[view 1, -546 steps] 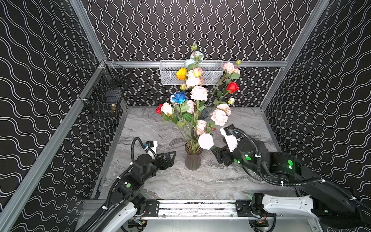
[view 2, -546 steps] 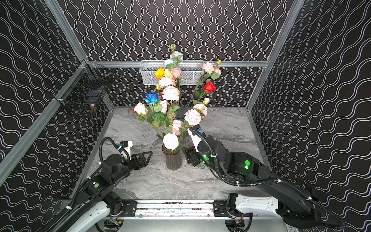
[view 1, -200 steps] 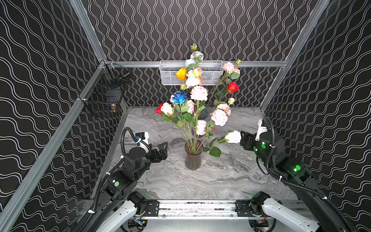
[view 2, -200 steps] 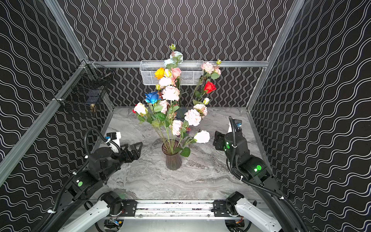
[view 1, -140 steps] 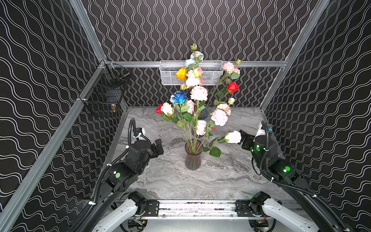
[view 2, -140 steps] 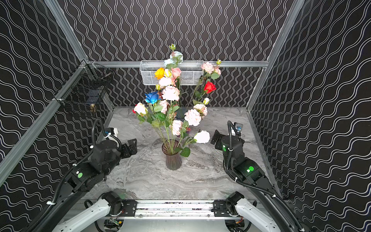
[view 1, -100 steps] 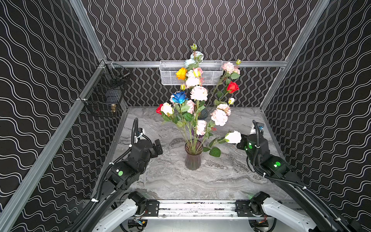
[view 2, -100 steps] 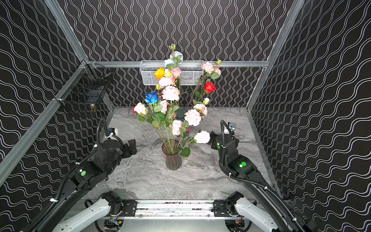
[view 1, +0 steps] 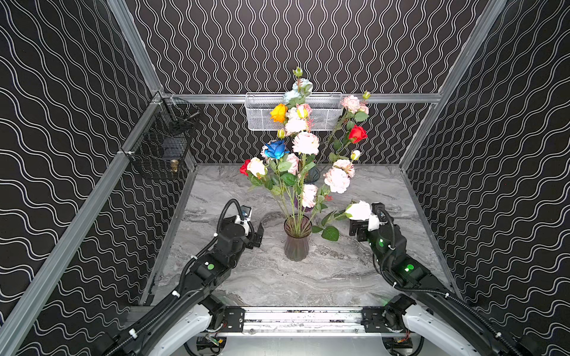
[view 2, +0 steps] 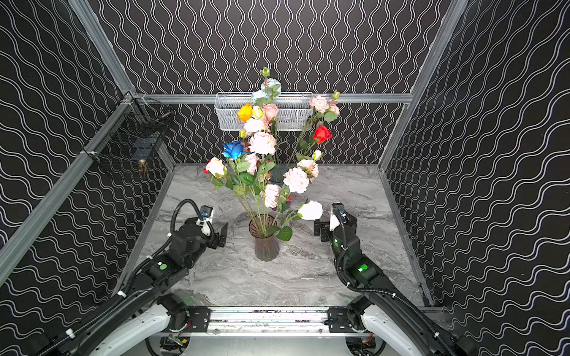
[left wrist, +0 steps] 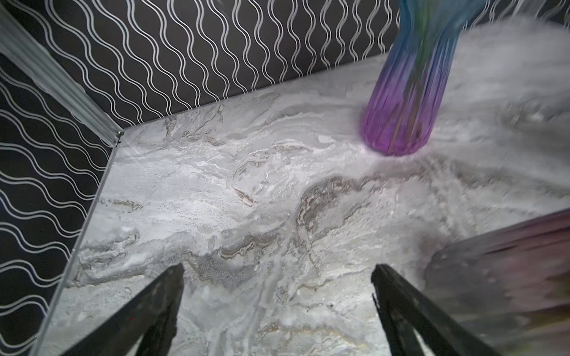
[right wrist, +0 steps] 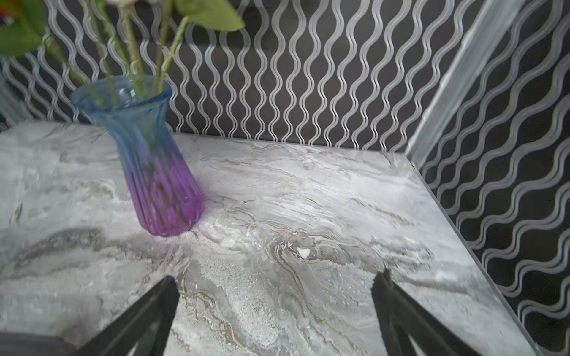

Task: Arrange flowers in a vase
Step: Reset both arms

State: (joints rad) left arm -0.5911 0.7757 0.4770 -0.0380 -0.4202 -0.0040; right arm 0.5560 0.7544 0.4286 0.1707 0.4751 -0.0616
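A smoky dark vase (view 1: 296, 243) (view 2: 266, 246) stands mid-table in both top views, holding several flowers (view 1: 303, 145) with pink, white, blue and red blooms. One white rose (view 1: 358, 210) (view 2: 311, 210) leans out to the right, its bloom just beside my right gripper (view 1: 357, 230) (right wrist: 277, 277), which is open and holds nothing. Behind stands a blue-to-purple vase (right wrist: 148, 160) (left wrist: 410, 92) with tall sprays, a red rose (view 1: 357, 134) among them. My left gripper (view 1: 258, 235) (left wrist: 277, 271) is open and empty, left of the dark vase.
A white mesh basket (view 1: 324, 118) hangs on the back wall and a black wire basket (view 1: 160, 148) on the left wall. Patterned walls close in the marble table (view 1: 277, 277) on three sides. A metal rail (view 1: 302, 317) runs along the front.
The right gripper let go of the white rose, now leaning from the dark vase, opened wide, drew off to the right, then came back toward the bloom. The left arm shifted slightly away from the vase.
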